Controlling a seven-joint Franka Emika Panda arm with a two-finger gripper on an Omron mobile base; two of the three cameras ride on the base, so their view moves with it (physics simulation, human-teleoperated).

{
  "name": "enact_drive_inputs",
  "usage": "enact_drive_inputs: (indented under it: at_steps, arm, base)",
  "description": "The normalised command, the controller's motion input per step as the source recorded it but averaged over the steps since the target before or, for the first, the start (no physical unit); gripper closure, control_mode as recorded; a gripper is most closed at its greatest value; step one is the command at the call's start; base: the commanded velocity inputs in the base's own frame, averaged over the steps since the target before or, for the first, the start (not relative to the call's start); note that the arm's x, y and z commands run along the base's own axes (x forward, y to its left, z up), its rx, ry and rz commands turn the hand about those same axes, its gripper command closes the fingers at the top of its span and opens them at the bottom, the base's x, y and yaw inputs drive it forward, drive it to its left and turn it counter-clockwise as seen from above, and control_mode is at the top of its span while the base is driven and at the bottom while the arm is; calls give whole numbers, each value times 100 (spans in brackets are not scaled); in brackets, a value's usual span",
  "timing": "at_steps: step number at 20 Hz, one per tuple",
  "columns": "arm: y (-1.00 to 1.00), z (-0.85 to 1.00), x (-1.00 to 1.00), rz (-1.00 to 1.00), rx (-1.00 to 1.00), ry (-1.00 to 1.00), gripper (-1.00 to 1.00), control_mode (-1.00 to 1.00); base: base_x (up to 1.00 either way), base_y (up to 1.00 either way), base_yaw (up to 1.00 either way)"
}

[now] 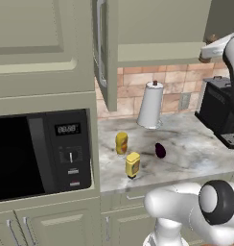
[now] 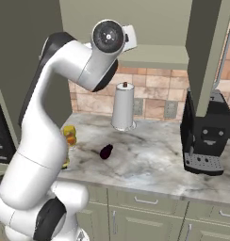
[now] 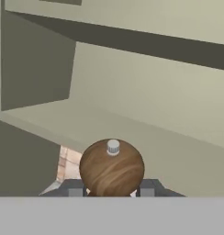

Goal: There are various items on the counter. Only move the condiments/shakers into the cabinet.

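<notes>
My gripper [image 3: 110, 189] is shut on the brown wooden pepper shaker [image 3: 112, 167], which I see from its rounded top with a small metal knob. It is held up in front of the open cabinet [image 3: 132, 128], just off the front edge of the cabinet floor, with the inner shelf [image 3: 146, 43] above. In the left base view the hand [image 1: 208, 51] is raised at the cabinet's [image 1: 157, 29] lower right edge. The amber bottle [image 1: 121, 143] and the bright yellow bottle [image 1: 133, 164] stand on the counter [image 1: 195, 158]. One bottle [image 2: 69, 136] peeks out from behind my arm.
The cabinet door [image 1: 102, 53] hangs open to the left. A dark purple vegetable [image 1: 160, 150] [image 2: 106, 151] lies mid-counter, with a paper-towel roll [image 1: 151, 104] behind it. A black coffee machine [image 1: 219, 115] stands at the right and a microwave [image 1: 42, 153] at the left.
</notes>
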Motion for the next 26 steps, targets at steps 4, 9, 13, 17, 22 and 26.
enact_drive_inputs:
  at_steps: [4, 9, 13, 17, 22, 26]
  arm:
    - [0, 0, 49, 0, 0, 9, 100, -100]
    - [0, 0, 56, 0, 6, 5, 100, -100]
    - [0, 0, 36, 0, 2, 0, 100, -100]
    - [0, -14, 28, 0, 0, 0, 100, -100]
    - [0, -26, 31, 0, 0, 0, 100, -100]
    - [0, -12, 42, 0, 0, -1, 100, -100]
  base:
    - [0, 0, 0]
    - [0, 0, 0]
    - [0, 0, 0]
    - [0, 0, 0]
    - [0, 0, 0]
    - [0, 0, 0]
